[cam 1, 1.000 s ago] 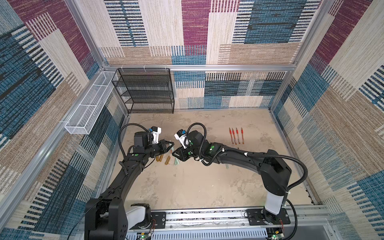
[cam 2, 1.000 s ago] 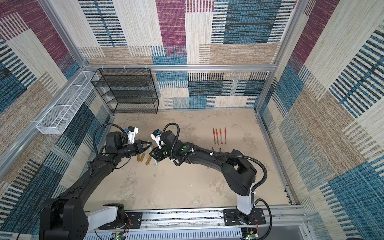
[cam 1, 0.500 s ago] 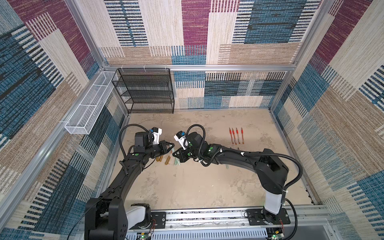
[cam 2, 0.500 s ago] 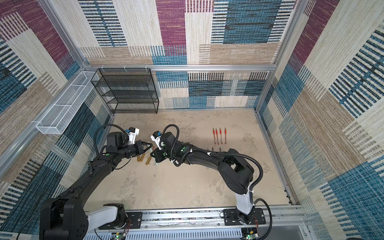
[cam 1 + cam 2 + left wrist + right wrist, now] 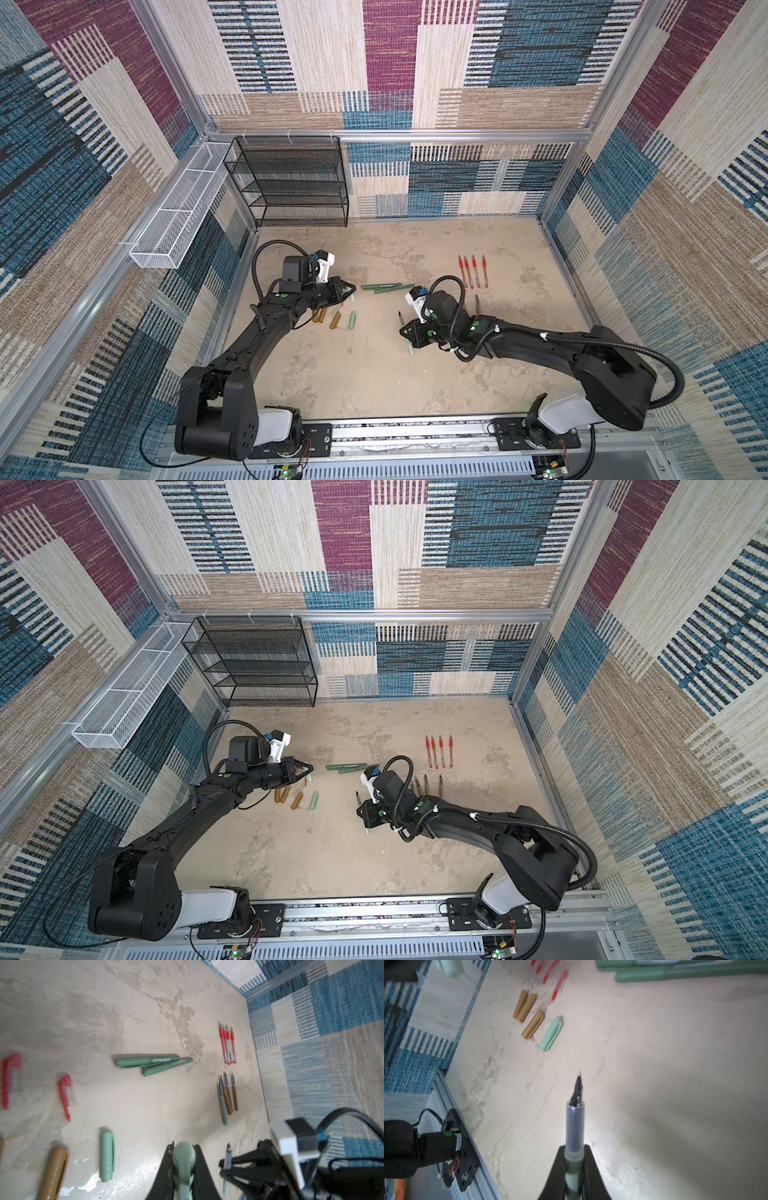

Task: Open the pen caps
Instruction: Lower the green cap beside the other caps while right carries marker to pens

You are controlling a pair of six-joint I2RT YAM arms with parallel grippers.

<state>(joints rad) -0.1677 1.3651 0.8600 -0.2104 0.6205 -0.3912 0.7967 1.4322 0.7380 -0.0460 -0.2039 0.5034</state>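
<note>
Black jointed arms [image 5: 266, 328], white shells [image 5: 274, 424] at the bases, green round marks [image 5: 284, 296], looping black cables [image 5: 254, 270], white wrist blocks [image 5: 326, 262]

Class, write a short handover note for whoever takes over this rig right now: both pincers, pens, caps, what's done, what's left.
Left pincer: shut on a mint cap.
Right pincer: shut on the uncapped mint pen.
Done: four red pens and the brown and mint barrels lie uncapped; loose caps lie near the left arm.
Left: two dark green pens look capped.
</note>
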